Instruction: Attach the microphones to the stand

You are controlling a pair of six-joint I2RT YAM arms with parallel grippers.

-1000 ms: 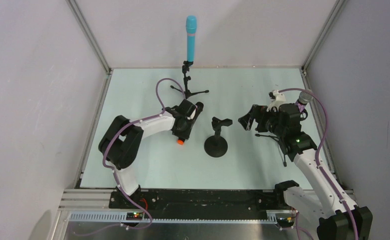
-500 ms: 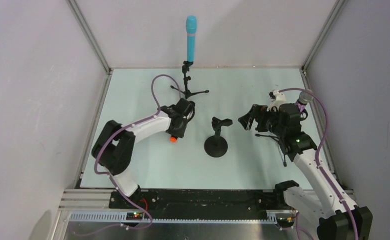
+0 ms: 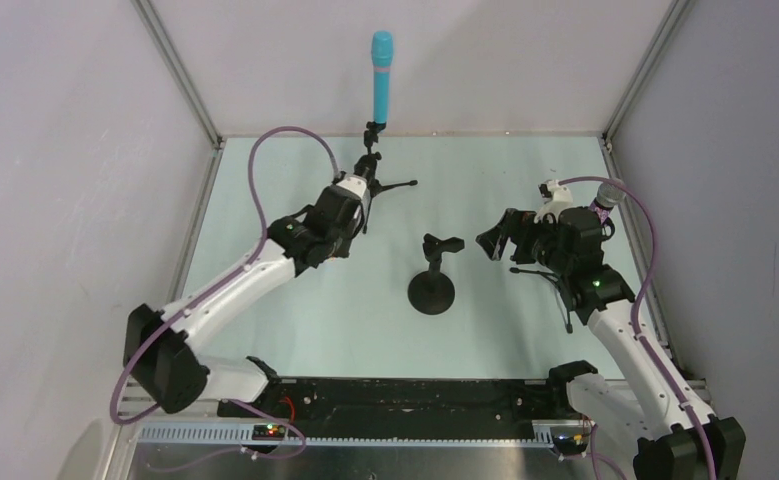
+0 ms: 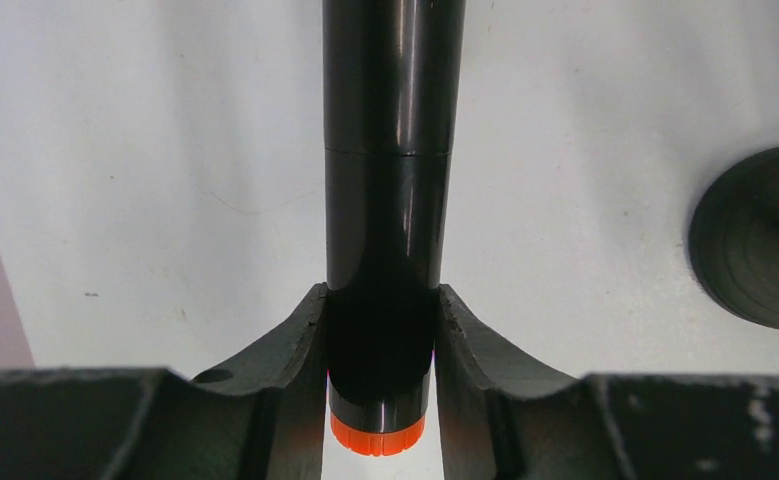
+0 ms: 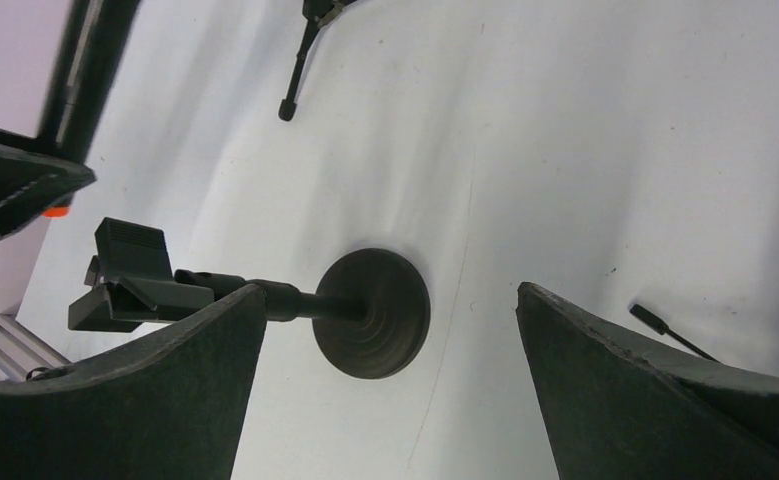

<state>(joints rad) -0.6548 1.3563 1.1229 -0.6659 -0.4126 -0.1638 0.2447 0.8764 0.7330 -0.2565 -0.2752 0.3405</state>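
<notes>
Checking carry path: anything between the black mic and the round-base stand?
No, bare table between the black mic and the round-base stand; left wrist view shows it.

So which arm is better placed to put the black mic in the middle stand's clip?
Left. The left gripper is shut on the mic, near the empty clip; the right gripper is open, holding nothing.

Pale mint tabletop (image 3: pixel 365 340) — grey enclosure walls (image 3: pixel 65 150) around it, aluminium corner posts (image 3: pixel 178 75) behind.
</notes>
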